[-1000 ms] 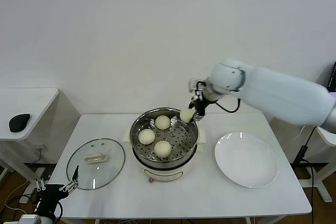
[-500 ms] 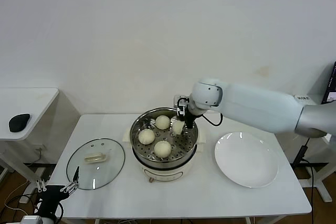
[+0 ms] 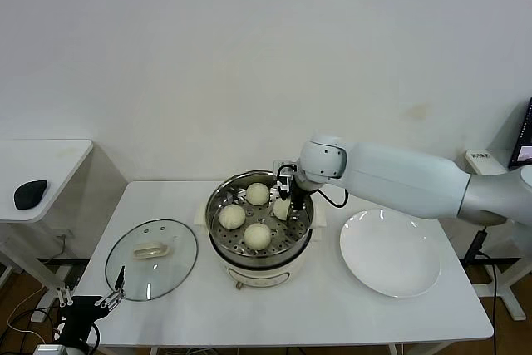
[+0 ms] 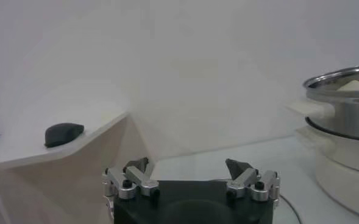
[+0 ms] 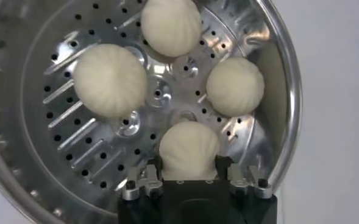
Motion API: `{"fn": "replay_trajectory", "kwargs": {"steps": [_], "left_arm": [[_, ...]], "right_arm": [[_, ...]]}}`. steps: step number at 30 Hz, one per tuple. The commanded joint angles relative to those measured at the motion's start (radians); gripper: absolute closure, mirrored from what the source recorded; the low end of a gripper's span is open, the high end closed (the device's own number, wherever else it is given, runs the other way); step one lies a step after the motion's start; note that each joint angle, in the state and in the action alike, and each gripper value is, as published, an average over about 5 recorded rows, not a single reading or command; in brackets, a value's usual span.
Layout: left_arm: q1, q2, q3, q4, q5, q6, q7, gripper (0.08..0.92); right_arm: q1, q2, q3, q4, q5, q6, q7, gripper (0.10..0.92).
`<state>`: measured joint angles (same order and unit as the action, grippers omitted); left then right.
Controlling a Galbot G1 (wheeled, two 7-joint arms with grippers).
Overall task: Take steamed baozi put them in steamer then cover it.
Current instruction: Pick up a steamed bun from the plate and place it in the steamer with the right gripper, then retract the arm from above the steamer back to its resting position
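Observation:
The steamer (image 3: 259, 243) stands mid-table, its perforated tray (image 5: 88, 152) holding three cream-white baozi (image 3: 258, 194) (image 3: 232, 216) (image 3: 258, 235). My right gripper (image 3: 286, 202) reaches down into the pot at its right rear and is opening to release a fourth baozi (image 3: 281, 208). In the right wrist view that baozi (image 5: 188, 150) sits between the fingers (image 5: 223, 165), low over the tray, with the other three (image 5: 110, 80) (image 5: 170, 25) (image 5: 234, 86) around it. My left gripper (image 3: 90, 299) is open and empty, parked low at the table's front left corner; it also shows in the left wrist view (image 4: 191, 173).
The glass lid (image 3: 151, 258) with its cream handle lies flat on the table left of the steamer. The white plate (image 3: 390, 253) lies bare on the right. A side desk (image 3: 41, 160) with a black mouse (image 3: 31, 193) stands at the far left.
My right gripper has carried the baozi from above the steamer's right rim leftward and down into the pot. The left gripper sank slightly.

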<state>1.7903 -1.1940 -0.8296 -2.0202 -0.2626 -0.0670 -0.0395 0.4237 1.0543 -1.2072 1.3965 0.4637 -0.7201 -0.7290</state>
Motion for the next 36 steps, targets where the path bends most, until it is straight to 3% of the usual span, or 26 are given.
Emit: {"fn": "replay_trajectory", "kwargs": {"steps": [1,5,12,16,21,30,36], "left_arm": [[0.0,-0.003,0.002,0.001,0.003,-0.001,0.0,0.177],[0.0,-0.005,0.007,-0.002,0.002,-0.001,0.001,0.177],[0.008,0.001,0.011,-0.02,0.003,0.008,0.006,0.177],[0.009,0.0,0.012,-0.028,0.002,0.011,0.005,0.177],[0.009,-0.002,0.022,-0.031,0.002,0.009,0.001,0.177],[-0.011,-0.017,0.049,-0.017,0.008,0.006,-0.018,0.177],[-0.026,-0.013,0.078,0.009,0.117,0.007,-0.035,0.177]], "right_arm": [[0.031,-0.063,0.055,0.084,0.057,-0.006,0.038,0.258],[0.034,-0.14,0.118,0.177,0.121,-0.001,0.11,0.209],[-0.171,-0.309,0.323,0.356,0.264,0.096,0.504,0.203],[-0.472,-0.427,0.563,0.432,0.248,0.223,0.671,0.203],[-0.945,-0.468,0.954,0.46,0.085,0.434,0.764,0.203],[-1.621,-0.214,1.593,0.484,-0.179,0.689,0.672,0.203],[-1.883,0.087,1.899,0.471,-0.206,0.845,0.556,0.203]]}}
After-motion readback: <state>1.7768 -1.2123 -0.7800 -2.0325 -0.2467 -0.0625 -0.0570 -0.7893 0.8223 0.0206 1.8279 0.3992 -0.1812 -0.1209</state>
